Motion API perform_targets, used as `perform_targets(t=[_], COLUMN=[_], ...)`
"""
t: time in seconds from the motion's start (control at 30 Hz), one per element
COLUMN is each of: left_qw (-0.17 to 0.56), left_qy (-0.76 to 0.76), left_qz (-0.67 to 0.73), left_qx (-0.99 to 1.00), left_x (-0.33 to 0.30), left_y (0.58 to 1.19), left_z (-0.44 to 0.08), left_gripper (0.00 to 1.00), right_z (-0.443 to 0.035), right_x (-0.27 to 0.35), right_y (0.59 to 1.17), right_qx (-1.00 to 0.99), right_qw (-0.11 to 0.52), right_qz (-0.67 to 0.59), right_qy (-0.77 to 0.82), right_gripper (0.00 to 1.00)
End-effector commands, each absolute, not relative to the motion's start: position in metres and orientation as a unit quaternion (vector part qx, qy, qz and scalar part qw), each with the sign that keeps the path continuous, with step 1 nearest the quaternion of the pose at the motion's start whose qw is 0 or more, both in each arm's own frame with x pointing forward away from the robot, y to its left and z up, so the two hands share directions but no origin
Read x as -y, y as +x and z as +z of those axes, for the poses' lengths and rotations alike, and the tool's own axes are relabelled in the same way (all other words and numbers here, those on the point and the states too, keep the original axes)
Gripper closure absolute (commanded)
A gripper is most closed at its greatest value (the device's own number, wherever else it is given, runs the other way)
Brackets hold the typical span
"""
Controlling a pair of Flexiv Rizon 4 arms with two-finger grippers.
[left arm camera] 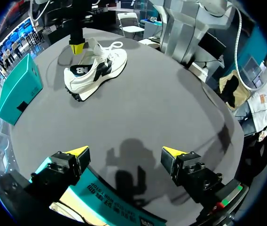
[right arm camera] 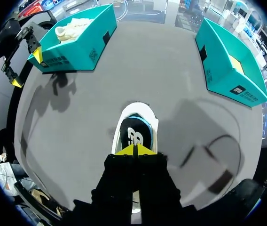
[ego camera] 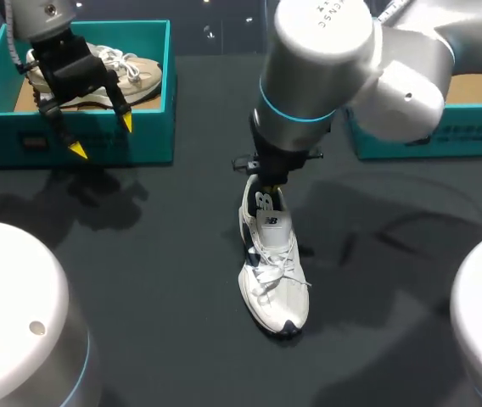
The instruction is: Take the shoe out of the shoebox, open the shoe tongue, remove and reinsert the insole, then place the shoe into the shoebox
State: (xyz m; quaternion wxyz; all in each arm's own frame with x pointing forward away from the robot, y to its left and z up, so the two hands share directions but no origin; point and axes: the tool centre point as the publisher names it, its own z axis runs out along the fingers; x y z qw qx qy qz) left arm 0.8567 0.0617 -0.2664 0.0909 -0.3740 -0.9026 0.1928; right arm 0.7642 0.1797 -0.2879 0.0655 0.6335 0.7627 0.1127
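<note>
- Head view: the shoe (ego camera: 275, 271) stands on its sole mid-table, its long axis running from the heel, farther from me, to the toe, nearer me. My right gripper (ego camera: 266, 182) sits at the heel end, so that arm is much the nearer. My left gripper (ego camera: 102, 136) hangs spread over the left box (ego camera: 156, 136), which holds a beige shoe (ego camera: 135, 72); the right box (ego camera: 445, 131) is well apart from the shoe
- Left wrist view: my left gripper (left arm camera: 125, 153) is wide open with nothing between the fingers, and the shoe (left arm camera: 98, 70) lies far ahead, a yellow tip of the right gripper (left arm camera: 77, 47) at its heel
- Right wrist view: the right gripper (right arm camera: 134, 149) has its tips pressed together just over the heel opening, and the shoe (right arm camera: 136, 113) stretches back under the jaws, heel farthest. I cannot tell whether they pinch the collar or the insole
</note>
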Motion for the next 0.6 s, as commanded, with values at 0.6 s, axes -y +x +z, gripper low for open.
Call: perform_targets(t=[0.6], left_qw=[0.091], left_qy=[-0.374], left_qz=[0.191], left_qx=[0.903], left_x=[-0.062], left_y=[0.856], left_z=[-0.266], left_gripper=[0.00], right_z=[-0.335], right_x=[-0.185], right_y=[0.770], right_qx=[-0.717], right_qw=[0.160], right_qz=[0.025], right_qy=[0.677], right_gripper=[1.00])
